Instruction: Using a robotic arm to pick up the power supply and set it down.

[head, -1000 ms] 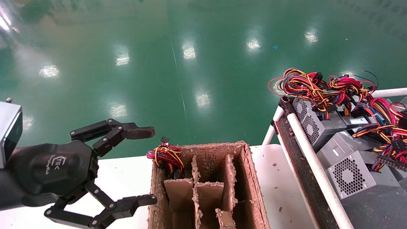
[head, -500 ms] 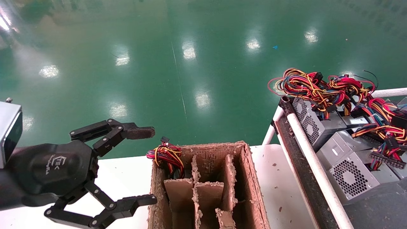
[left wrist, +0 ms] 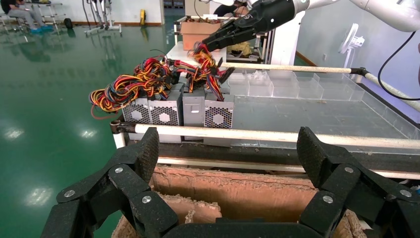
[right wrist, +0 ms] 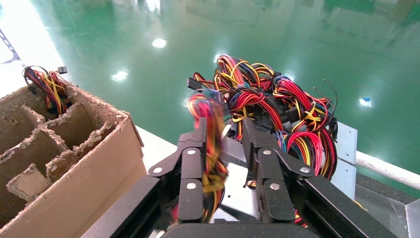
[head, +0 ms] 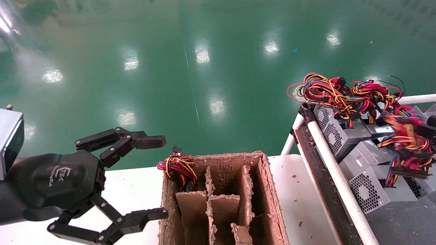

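Observation:
The power supply (head: 366,190), a grey metal box with a hexagon-hole fan grille, stands upright in the bin on the right, among others alike. Its red, yellow and black wire bundle (head: 405,146) is blurred and pulled upward. My right gripper (right wrist: 224,124) has its fingers narrowed on that wire bundle (right wrist: 210,114), above grey metal. From the left wrist view the right gripper (left wrist: 208,43) pinches the wires (left wrist: 205,54) above the row of units (left wrist: 219,111). My left gripper (head: 164,177) hangs open with nothing in it beside the cardboard box.
The brown divided cardboard box (head: 269,190) stands on the white table (head: 136,183); wires (head: 178,166) stick out of its far-left compartment. A white pipe rail (head: 330,163) edges the bin. More power supplies (head: 332,132) and tangled wires fill the bin's far end.
The wire bundle and the fan-grille power supply have shifted a little toward the rail. The left arm has not moved.

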